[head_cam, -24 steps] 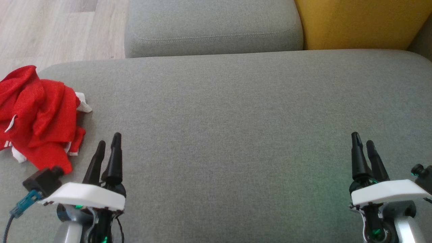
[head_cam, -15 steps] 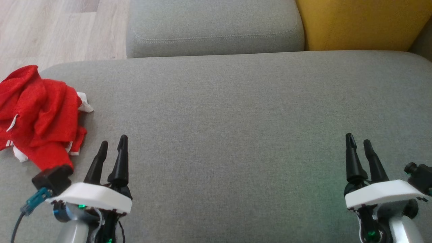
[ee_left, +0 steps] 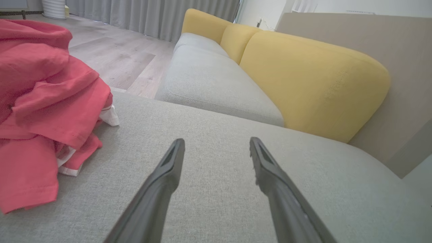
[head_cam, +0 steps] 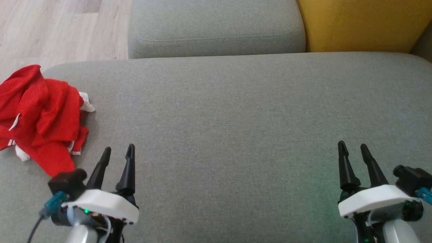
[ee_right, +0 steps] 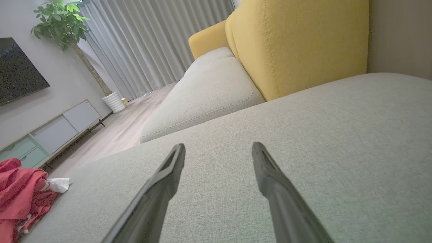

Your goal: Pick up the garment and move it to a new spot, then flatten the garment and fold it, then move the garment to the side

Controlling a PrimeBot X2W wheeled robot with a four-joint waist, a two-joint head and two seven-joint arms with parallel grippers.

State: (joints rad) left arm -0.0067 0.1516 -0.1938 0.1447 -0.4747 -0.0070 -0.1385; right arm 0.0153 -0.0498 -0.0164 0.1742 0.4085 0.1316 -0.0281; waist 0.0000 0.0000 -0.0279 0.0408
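The garment [head_cam: 40, 114] is a crumpled red shirt with white trim, heaped at the left end of the grey sofa seat [head_cam: 236, 111]. The left wrist view has the garment [ee_left: 40, 111] on its left side, and in the right wrist view the garment [ee_right: 23, 199] lies far off at the lower left. My left gripper [head_cam: 119, 152] hovers open just right of the heap's near edge, holding nothing. At the lower right my right gripper [head_cam: 352, 147] is open too, over bare cushion, far from the shirt.
A second grey cushion [head_cam: 216, 27] and a yellow backrest [head_cam: 364, 23] lie beyond the seat. Wooden floor [head_cam: 50, 30] shows past the seat's left far corner. A TV cabinet [ee_right: 50, 131], a potted plant [ee_right: 64, 23] and curtains [ee_right: 152, 44] stand in the room.
Both grippers have drawn back toward the near edge and slightly inward. The garment has not been touched; the camera has shifted a little.
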